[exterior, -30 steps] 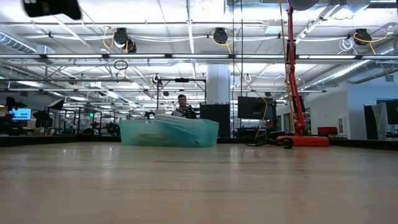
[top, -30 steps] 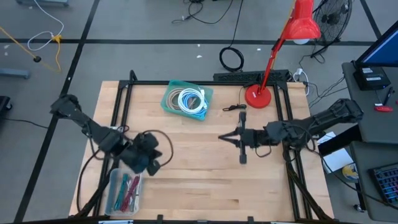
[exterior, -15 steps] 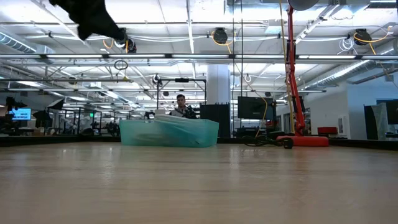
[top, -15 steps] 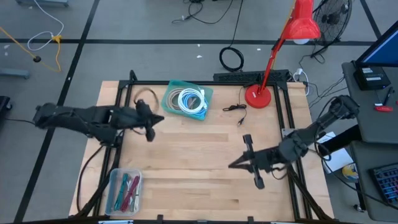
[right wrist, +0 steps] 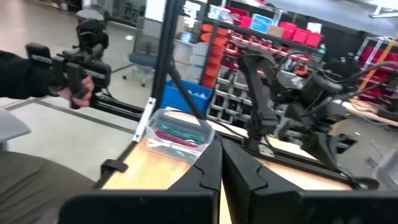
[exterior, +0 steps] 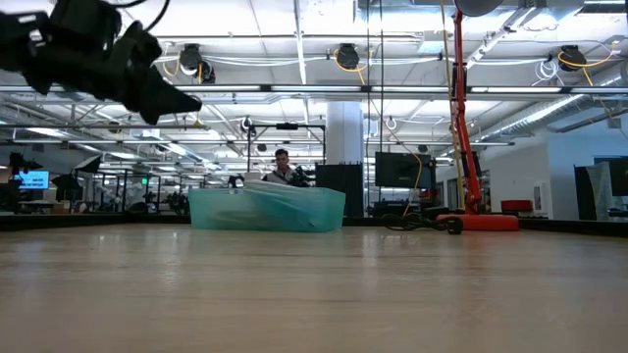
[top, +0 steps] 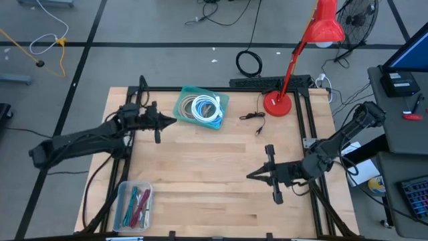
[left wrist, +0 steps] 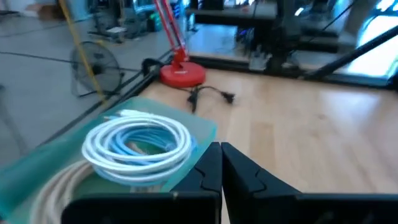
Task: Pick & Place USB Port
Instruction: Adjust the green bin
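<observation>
A small black corded plug (top: 253, 117) lies flat on the wood near the red lamp base (top: 276, 104); it also shows in the left wrist view (left wrist: 208, 94). My left gripper (top: 167, 122) hangs shut in the air just left of the teal bin (top: 202, 107), which holds coiled white and blue cables (left wrist: 137, 140). In the low view this gripper (exterior: 167, 98) is high above the table. My right gripper (top: 251, 176) is shut and empty over the table's right half, pointing left. A clear bin of coloured cables (top: 134, 204) sits at the near left corner.
The red lamp's arm (top: 301, 40) rises from its base at the far right. Black frame rails (top: 127, 120) run along the table's left and right sides. Bare wood (top: 207, 174) lies between the grippers. A person's hand (right wrist: 81, 62) shows beyond the table's near edge.
My left gripper swung from above the clear bin at the near left toward the far edge, ending beside the teal bin. My right gripper moved from the middle right toward the near edge, then held still. No object has moved.
</observation>
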Robot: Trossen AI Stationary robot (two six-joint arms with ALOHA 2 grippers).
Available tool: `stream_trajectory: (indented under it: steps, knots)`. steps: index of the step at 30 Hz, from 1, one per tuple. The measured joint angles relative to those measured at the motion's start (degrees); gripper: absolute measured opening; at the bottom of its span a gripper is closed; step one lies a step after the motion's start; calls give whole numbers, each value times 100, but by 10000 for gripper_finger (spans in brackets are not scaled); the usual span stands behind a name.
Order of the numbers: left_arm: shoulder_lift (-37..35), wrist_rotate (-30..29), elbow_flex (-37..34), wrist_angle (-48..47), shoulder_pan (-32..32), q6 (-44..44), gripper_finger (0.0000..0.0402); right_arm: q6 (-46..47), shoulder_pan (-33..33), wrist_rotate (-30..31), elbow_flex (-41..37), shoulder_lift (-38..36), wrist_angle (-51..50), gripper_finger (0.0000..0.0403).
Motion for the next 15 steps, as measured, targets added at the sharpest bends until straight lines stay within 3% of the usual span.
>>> stream_trajectory:
  steps: [4,7,10,15]
  knots:
    - [2,848,-558,1195,611,-712,1,-7,0,97,-36,0,46,0]
    - [-46,1233,-847,1509,779,-1136,1,-9,0,91,-36,0,53,0]
    - [-114,1201,-1111,1513,735,-1185,1,-25,0,90,-36,0,49,0]
    - [-208,436,-1505,1346,469,-1283,1,-66,0,90,-36,0,47,0]
